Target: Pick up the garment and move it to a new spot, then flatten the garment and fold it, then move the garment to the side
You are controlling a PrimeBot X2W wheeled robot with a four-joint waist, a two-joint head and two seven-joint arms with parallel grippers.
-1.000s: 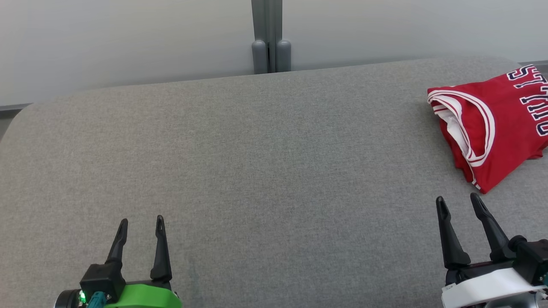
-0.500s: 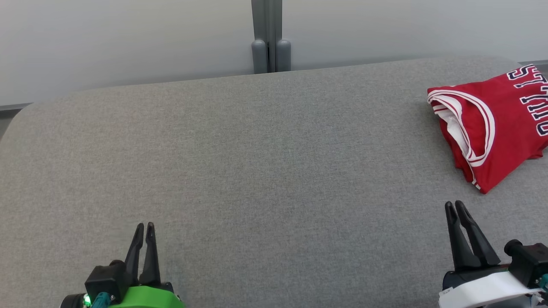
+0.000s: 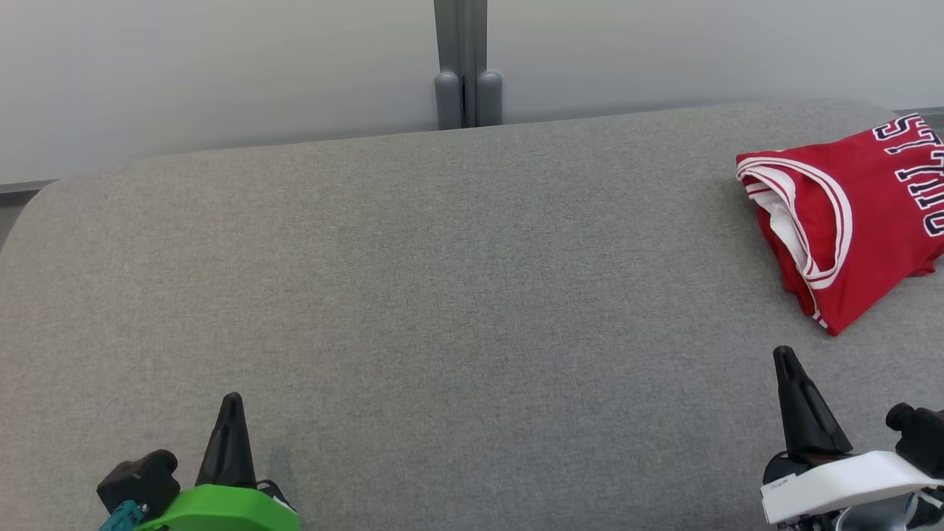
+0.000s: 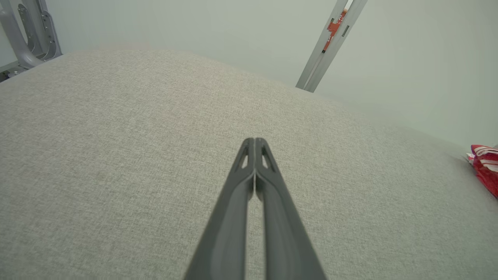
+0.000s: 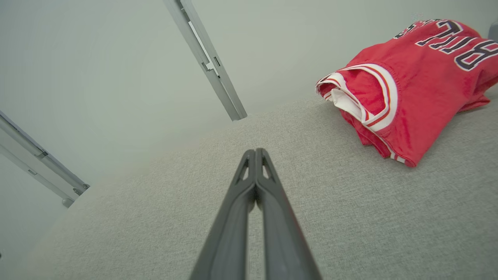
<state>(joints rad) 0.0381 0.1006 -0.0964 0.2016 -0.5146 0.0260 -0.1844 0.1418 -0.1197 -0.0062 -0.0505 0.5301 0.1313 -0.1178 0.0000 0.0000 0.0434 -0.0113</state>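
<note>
The garment [image 3: 855,221] is a red jersey with white trim and dark lettering, lying folded at the far right of the grey padded surface [image 3: 457,295]. It shows again at the upper right of the right wrist view as the garment [image 5: 412,81], and as a red sliver, the garment [image 4: 486,171], at the right edge of the left wrist view. My right gripper [image 3: 786,358] is shut on nothing, a short way in front of the jersey and apart from it. At the lower left my left gripper [image 3: 231,402] is shut and empty too. Both wrist views show the fingers [image 4: 255,175] pressed together, as in the right gripper [image 5: 255,153].
A grey upright post [image 3: 467,63] stands behind the surface against a pale wall. The surface's rounded far edge runs across the head view. A grey metal frame [image 4: 27,35] shows at the upper left of the left wrist view.
Both grippers have gone from open to shut, closing on nothing. Both have also drawn back a little toward the bottom of the head view. The jersey has not moved.
</note>
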